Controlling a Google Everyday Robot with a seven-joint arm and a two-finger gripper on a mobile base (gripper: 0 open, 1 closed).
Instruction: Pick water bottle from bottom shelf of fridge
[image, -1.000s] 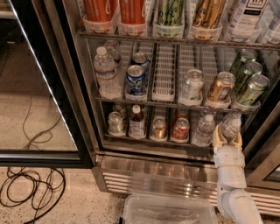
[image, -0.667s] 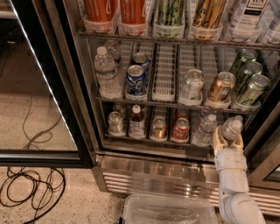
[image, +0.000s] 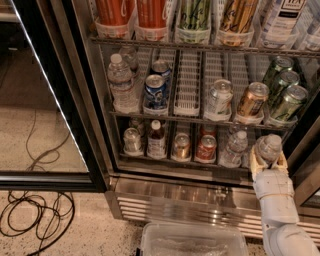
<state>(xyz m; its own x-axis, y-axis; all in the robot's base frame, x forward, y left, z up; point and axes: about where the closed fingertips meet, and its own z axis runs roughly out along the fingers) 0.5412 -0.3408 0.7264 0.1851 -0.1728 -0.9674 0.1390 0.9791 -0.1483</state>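
Note:
The fridge (image: 165, 200) stands open, its black-framed glass door (image: 50, 179) swung out to the left. On the bottom shelf (image: 185, 164) a small clear water bottle (image: 233, 148) with a white cap stands in a lane at the right. My gripper (image: 269, 159) is at the shelf's far right end, at the front lip, on a white arm rising from the lower right. Its fingers (image: 254, 161) sit on both sides of the second water bottle (image: 270, 146), shut on it. That bottle is tipped at the shelf's front edge.
The bottom shelf also holds a silver can (image: 132, 140), a white-capped bottle of dark liquid (image: 156, 139), a gold can (image: 181, 146) and a red can (image: 205, 148). A clear plastic bin (image: 195, 241) sits on the floor below. Cables (image: 35, 215) lie at the left.
My gripper and the bottle it holds have shifted slightly to the right, out toward the shelf's front edge. Nothing else has moved.

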